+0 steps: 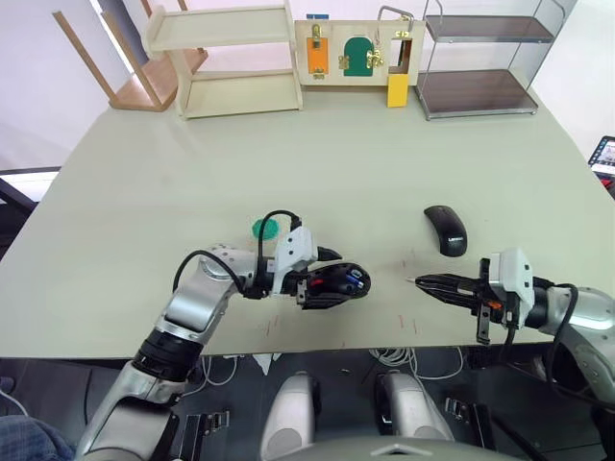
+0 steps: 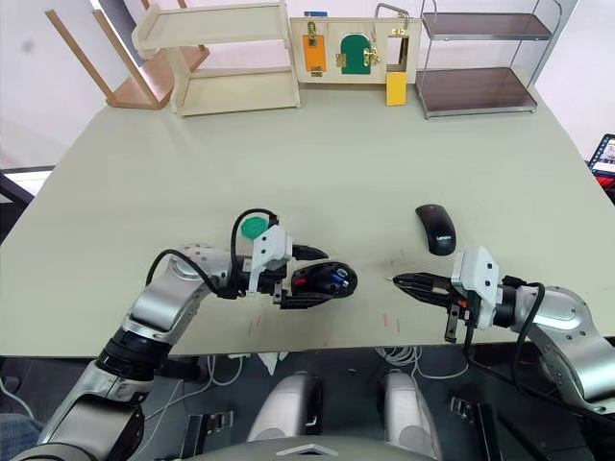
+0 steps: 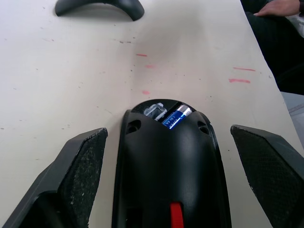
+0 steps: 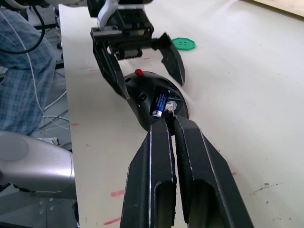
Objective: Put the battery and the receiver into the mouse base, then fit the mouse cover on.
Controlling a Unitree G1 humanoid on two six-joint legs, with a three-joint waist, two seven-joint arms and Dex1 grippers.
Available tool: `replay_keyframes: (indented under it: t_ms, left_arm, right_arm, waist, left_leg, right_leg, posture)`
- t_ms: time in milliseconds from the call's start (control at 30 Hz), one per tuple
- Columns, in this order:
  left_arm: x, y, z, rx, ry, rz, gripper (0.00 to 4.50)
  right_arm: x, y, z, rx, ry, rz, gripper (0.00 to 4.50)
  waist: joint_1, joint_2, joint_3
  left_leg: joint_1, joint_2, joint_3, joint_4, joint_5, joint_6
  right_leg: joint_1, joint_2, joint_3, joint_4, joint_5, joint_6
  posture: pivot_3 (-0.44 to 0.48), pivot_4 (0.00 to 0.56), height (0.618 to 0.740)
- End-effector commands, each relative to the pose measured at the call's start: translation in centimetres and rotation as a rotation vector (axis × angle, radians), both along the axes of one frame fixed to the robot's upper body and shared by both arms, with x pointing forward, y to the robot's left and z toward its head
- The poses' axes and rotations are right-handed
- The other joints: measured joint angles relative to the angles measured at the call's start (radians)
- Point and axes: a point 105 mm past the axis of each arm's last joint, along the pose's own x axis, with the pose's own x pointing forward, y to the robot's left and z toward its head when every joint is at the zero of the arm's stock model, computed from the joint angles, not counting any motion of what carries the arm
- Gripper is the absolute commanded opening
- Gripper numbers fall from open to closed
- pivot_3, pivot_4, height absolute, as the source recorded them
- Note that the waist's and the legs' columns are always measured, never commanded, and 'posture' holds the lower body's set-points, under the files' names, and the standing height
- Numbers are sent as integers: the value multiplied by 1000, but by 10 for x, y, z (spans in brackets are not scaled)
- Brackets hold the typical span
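Left gripper (image 3: pixel 166 156) with fingers spread wide, one on each side of the mouse base (image 1: pixel 336 281), which lies on the table (image 1: pixel 346 163) near its front edge; whether the fingers touch the shell cannot be told. Battery (image 3: pixel 174 117) seated in the open compartment of the base, blue body and silvery end visible. A small grey part lies just beside the battery in the same compartment; whether it is the receiver cannot be told. Right gripper (image 4: pixel 169 124) with fingers pressed together and a small pale thing between them, tips pointing toward the base, low over the table. Mouse cover (image 1: pixel 445 230) rests on the table, apart from the base, on the right arm's side. Green disc (image 1: pixel 265 228) lies behind the left gripper
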Motion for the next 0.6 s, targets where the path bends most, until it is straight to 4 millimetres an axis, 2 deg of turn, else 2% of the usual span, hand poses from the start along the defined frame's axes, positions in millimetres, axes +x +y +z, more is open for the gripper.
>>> replay_keyframes:
  t_ms: [33, 533, 567, 600]
  left_arm:
    - [1, 0, 1, 2, -27, -13, 4427]
    - [9, -2, -19, 48, -31, -31, 4427]
    - [9, -3, -20, 53, -37, -38, 3923]
    - [8, -4, -18, 35, -32, -44, 3662]
  right_arm:
    - [-1, 1, 10, 6, -50, 9, 0]
    - [0, -3, 7, -31, -52, -9, 0]
    - [0, -3, 7, -33, -49, -8, 0]
    - [0, -3, 8, -35, -35, -12, 0]
  waist:
    - [0, 0, 0]
    - [6, 0, 0]
    - [7, 0, 0]
    - [7, 0, 0]
  left_leg:
    - [0, 0, 0, 0, 0, 0]
    - [0, 0, 0, 1, 0, 0]
    - [0, 0, 0, 1, 0, 0]
    - [0, 0, 0, 1, 0, 0]
  right_leg:
    - [0, 0, 0, 0, 0, 0]
    - [0, 0, 0, 1, 1, -1]
    - [0, 0, 0, 1, 1, -1]
    - [0, 0, 0, 1, 1, -1]
  posture:
    - [0, 150, 740]
    - [0, 150, 740]
    - [0, 150, 740]
    - [0, 150, 740]
